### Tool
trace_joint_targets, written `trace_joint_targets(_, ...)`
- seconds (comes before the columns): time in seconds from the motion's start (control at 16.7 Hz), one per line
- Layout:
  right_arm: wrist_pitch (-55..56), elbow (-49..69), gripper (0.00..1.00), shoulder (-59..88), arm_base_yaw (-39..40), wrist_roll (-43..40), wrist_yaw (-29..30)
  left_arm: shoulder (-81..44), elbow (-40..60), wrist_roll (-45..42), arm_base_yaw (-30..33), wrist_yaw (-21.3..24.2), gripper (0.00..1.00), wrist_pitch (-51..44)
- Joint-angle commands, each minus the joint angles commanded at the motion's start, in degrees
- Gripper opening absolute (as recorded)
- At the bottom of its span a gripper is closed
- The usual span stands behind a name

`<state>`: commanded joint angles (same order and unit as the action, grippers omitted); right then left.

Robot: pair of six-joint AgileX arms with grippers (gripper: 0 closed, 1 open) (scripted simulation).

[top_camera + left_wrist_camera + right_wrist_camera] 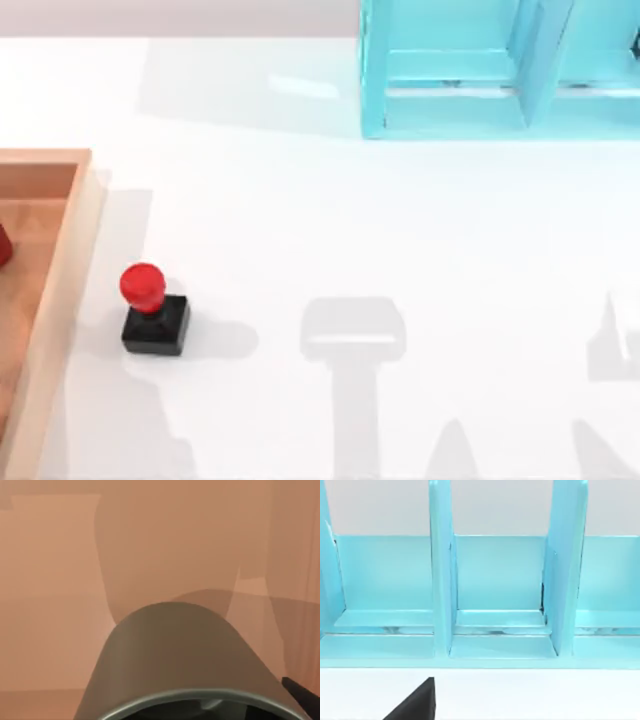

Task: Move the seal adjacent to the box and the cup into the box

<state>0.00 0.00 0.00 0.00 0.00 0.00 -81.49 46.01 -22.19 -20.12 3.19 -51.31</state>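
The seal point(152, 310), a red knob on a black square block, stands upright on the white table just right of the box's right wall point(70, 260). In the left wrist view the olive-grey cup point(180, 655) looms very close, its rim toward the camera, with the box's wooden floor point(50, 580) behind it. A dark edge of my left gripper point(302, 697) shows beside the cup's rim. In the right wrist view a black part of my right gripper point(415, 705) sits over the white table, facing the light-blue frame.
A light-blue shelf-like frame point(450, 70) stands at the table's back right, its compartments point(495, 590) open toward the right wrist camera. A small red thing point(3, 245) shows inside the box at the picture's left edge. Arm shadows fall on the table's front.
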Motion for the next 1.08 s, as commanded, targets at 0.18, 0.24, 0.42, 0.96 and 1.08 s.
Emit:
trace_joint_targets(0.18, 0.0, 0.0, 1.0, 0.0, 0.0, 0.0, 0.0, -0.4, -0.4, 0.1, -0.7, 0.8, 0.0, 0.5)
trace_joint_targets(0.24, 0.0, 0.0, 1.0, 0.0, 0.0, 0.0, 0.0, -0.4, -0.4, 0.1, -0.7, 0.8, 0.0, 0.5)
trace_joint_targets(0.42, 0.0, 0.0, 1.0, 0.0, 0.0, 0.0, 0.0, -0.4, -0.4, 0.1, -0.7, 0.8, 0.15, 0.5)
trace_joint_targets(0.96, 0.0, 0.0, 1.0, 0.0, 0.0, 0.0, 0.0, -0.4, -0.4, 0.1, -0.7, 0.8, 0.83, 0.5)
trace_joint_targets(1.08, 0.0, 0.0, 1.0, 0.0, 0.0, 0.0, 0.0, -0.4, -0.4, 0.1, -0.7, 0.8, 0.98, 0.5)
